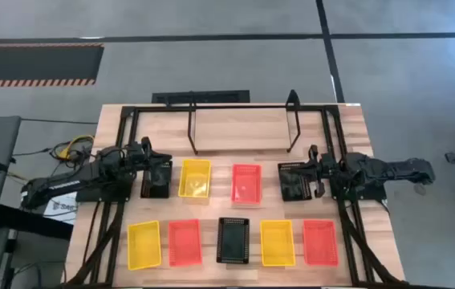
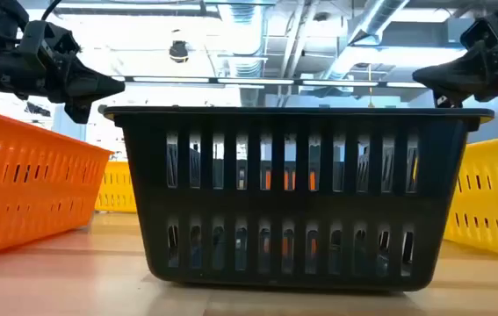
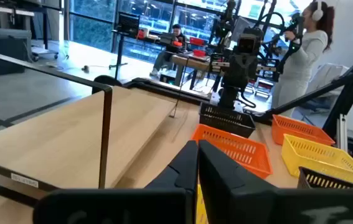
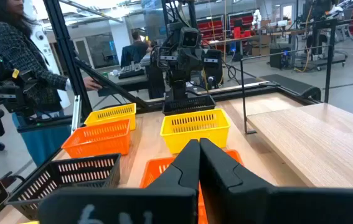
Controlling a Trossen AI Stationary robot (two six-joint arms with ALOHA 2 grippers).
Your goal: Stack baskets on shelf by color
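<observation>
Mostly your shelf (image 1: 243, 120) stood bare at the table's (image 1: 347, 128) far edge, open board under it. Left gripper (image 1: 167, 170) hung shut over a black basket (image 1: 155, 181), holding nothing. Right gripper (image 1: 295, 178) hung over the other black basket (image 1: 295, 183), fingers together, empty. Between them sat yellow (image 1: 195, 178) and red (image 1: 246, 183) baskets, apart. Five more baskets (image 1: 233, 241) lined the near edge with gaps.

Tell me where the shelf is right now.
In the high view, the shelf stands empty at the table's far edge, centred between the arms, behind the yellow basket and red-orange basket.
</observation>
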